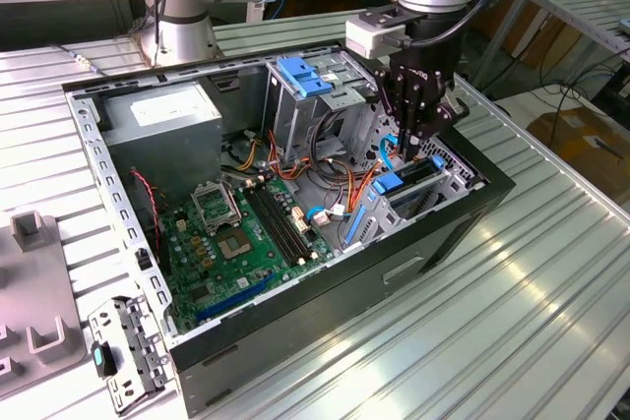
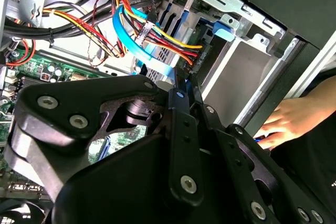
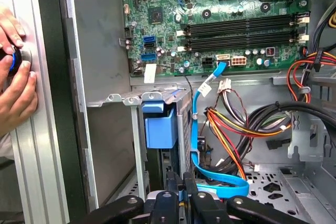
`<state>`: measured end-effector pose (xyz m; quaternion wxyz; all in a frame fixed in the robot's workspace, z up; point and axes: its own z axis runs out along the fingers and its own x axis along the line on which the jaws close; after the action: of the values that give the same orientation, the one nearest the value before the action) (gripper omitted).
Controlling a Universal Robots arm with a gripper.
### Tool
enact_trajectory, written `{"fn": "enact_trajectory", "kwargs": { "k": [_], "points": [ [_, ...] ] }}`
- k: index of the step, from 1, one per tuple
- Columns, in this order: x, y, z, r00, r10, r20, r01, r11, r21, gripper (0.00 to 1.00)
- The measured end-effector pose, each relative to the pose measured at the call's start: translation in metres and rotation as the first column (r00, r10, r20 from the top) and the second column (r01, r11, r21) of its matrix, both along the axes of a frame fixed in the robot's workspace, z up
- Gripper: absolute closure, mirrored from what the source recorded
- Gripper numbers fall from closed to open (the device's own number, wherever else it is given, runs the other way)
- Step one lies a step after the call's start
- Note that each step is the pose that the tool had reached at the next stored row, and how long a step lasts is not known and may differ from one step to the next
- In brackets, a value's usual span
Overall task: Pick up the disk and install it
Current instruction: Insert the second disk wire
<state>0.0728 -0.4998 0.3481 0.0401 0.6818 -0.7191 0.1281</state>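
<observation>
The disk (image 1: 417,177) stands on edge in the drive cage at the front corner of the open computer case (image 1: 325,302), on the exterior view's right. Its dark slab and a blue side rail (image 1: 388,184) show above the cage. In the first wrist view the rail's blue end (image 3: 160,124) sticks out of the cage. My gripper (image 1: 402,152) hangs straight over this cage with its black fingers almost closed, tips just above the disk's top edge. The closed tips (image 2: 181,85) point down at the bay, and in the first wrist view the gripper (image 3: 181,196) holds the light blue flat cable.
A light blue flat cable (image 3: 210,129) and orange, red and yellow wire bundles (image 3: 231,124) run beside the cage. The green motherboard (image 1: 236,243) lies lower in the case. A second cage with a blue tab (image 1: 300,76) stands behind. A person's hands (image 3: 13,77) rest at the table rail.
</observation>
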Motion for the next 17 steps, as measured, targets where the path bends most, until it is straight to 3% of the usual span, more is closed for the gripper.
{"fn": "enact_trajectory", "kwargs": {
  "k": [8,17],
  "points": [
    [-0.0058,0.0,0.0,1.0,0.0,0.0,0.0,1.0,0.0,0.84],
    [-0.0062,-0.0002,0.0,1.0,0.0,0.0,0.0,1.0,0.0016,0.84]
  ]
}}
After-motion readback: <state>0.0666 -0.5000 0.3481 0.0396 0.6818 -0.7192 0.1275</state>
